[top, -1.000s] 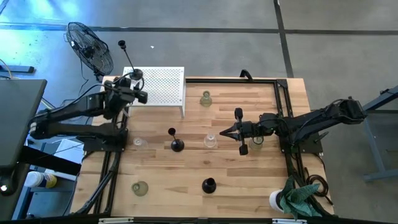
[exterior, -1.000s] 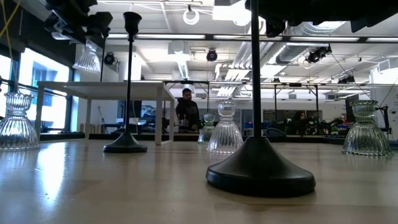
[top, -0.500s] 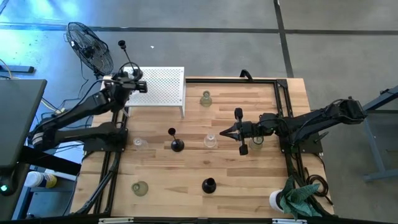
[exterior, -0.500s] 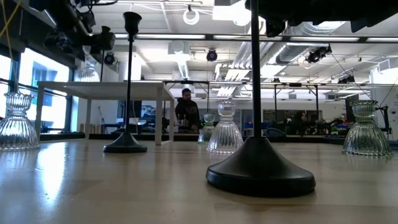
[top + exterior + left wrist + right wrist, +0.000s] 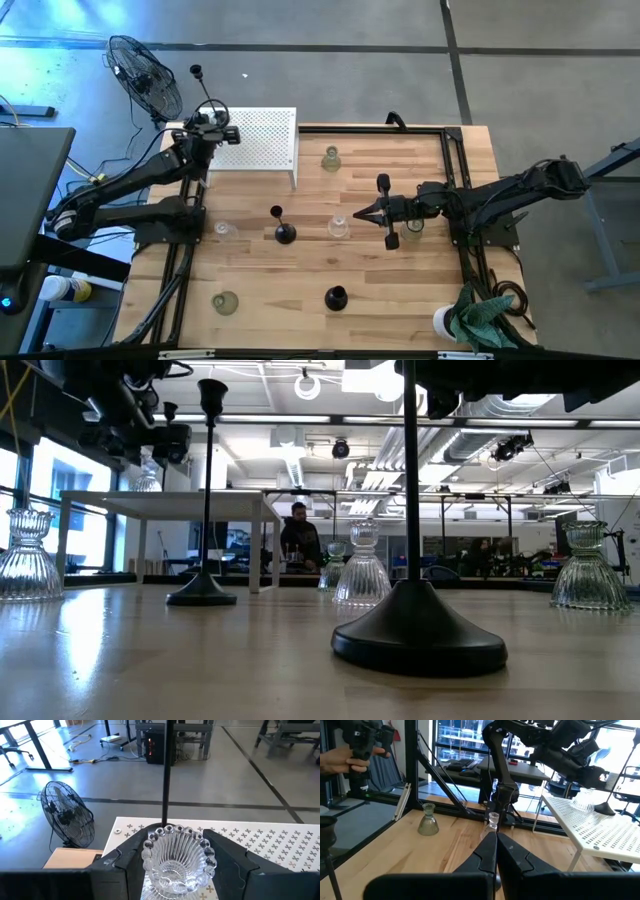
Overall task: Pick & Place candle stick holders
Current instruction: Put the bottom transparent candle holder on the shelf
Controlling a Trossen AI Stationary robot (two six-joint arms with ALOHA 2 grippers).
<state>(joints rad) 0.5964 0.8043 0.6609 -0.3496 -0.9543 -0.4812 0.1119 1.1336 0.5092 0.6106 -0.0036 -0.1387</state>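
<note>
High view: overhead, facing straight down, taking in the whole tabletop [image 5: 300, 270] and both arms. Low view: at tabletop height, very near a black holder [image 5: 418, 628], facing level across the wood into the room behind. Left wrist view: close over a glass holder [image 5: 177, 857] between its own jaws, facing the white perforated shelf [image 5: 280, 842] and the floor fan [image 5: 65, 820]. Right wrist view: low, facing across the tabletop toward the left arm [image 5: 505, 770]. The shelf appears in the high and both wrist views.
</note>
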